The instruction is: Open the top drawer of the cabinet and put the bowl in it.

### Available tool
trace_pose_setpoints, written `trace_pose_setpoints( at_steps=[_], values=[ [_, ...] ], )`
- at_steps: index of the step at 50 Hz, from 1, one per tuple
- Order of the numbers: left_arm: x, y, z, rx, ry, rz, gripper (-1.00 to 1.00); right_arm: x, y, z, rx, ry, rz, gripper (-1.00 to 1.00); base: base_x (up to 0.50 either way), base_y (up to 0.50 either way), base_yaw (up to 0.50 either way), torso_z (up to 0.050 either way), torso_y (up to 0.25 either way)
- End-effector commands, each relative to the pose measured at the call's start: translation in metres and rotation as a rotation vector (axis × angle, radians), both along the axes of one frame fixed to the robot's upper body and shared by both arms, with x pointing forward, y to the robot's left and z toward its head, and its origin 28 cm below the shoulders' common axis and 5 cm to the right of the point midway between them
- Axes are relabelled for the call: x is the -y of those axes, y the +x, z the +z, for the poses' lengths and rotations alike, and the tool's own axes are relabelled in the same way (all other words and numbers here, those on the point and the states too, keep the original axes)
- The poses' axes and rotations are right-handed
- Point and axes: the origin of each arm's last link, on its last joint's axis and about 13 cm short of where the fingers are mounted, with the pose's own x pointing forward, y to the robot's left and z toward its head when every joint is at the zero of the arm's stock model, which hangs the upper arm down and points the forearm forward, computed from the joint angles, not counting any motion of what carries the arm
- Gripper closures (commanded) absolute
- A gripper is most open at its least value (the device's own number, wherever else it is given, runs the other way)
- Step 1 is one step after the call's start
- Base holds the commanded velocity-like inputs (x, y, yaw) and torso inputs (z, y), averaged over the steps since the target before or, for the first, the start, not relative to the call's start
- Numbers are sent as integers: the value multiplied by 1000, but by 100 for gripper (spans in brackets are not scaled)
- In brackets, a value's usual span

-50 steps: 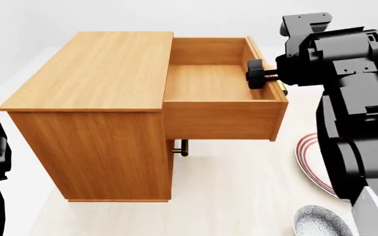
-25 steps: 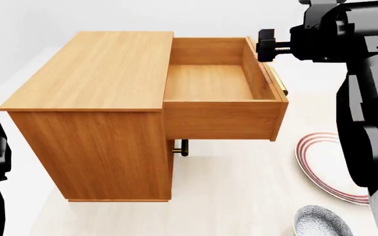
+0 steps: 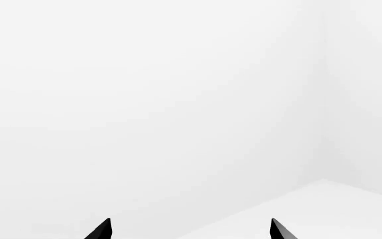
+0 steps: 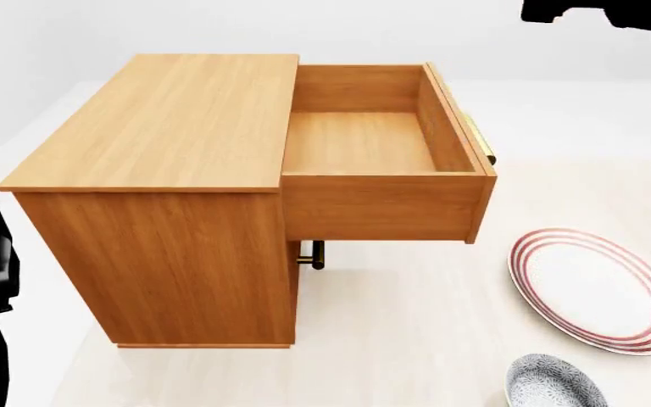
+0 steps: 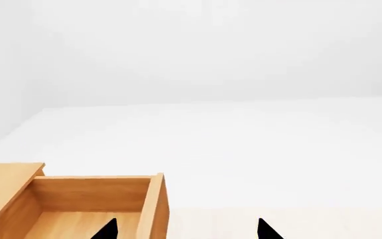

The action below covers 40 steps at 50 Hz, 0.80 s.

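We see one orange-brown wooden cabinet [image 4: 167, 203] standing on a pale worktop [image 4: 416, 322], with a lighter wooden top. Its top drawer [image 4: 376, 161] is pulled fully out toward the right of the head view, and its plain wood interior holds nothing. One brass bar handle [image 4: 478, 136] runs along the drawer's front, seen edge-on. Beneath the open drawer, one more handle [image 4: 312, 253] peeks out from a lower drawer; we cannot see any third handle from here.

Two dishes lie on the worktop, to the right of the cabinet and well apart from it. One is a flat white plate with red rings [image 4: 586, 288]. The other is the one small bowl [image 4: 552, 383], speckled blue-grey, sitting near the plate at the bottom edge of the head view, outside the drawer.

We see two grippers. The left gripper [image 3: 189, 230] shows two dark tips spread apart, holding nothing, facing a white wall. The right gripper [image 5: 185, 230] also shows two tips spread apart and empty, above the far corner of the open drawer.
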Motion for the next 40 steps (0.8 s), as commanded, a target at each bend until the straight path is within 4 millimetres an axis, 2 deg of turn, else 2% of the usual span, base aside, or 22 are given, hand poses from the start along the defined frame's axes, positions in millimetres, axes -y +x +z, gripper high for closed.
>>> trace_pose_setpoints(
  at_steps=[1, 3, 6, 9, 17, 23, 40],
  values=[
    [0, 0, 0, 0, 4, 0, -100, 42, -77, -24, 56, -17, -152, -100, 0, 0, 0, 0, 0],
    [0, 0, 0, 0, 5, -1, -100, 43, -94, -28, 69, -15, -162, -100, 0, 0, 0, 0, 0],
    [0, 0, 0, 0, 4, -2, -100, 38, -119, -33, 92, -10, -22, -100, 0, 0, 0, 0, 0],
    [0, 0, 0, 0, 6, -4, -100, 41, -137, -40, 69, -10, -24, -100, 0, 0, 0, 0, 0],
    [0, 0, -1, 2, 7, -6, -100, 53, -164, -69, -226, -25, -7, -100, 0, 0, 0, 0, 0],
    [0, 0, -1, 3, 4, -7, -100, 58, -167, -93, -380, -47, 31, -100, 0, 0, 0, 0, 0],
    [0, 0, -1, 6, 9, -11, -100, 61, -148, -143, -604, -81, 51, -100, 0, 0, 0, 0, 0]
  ],
)
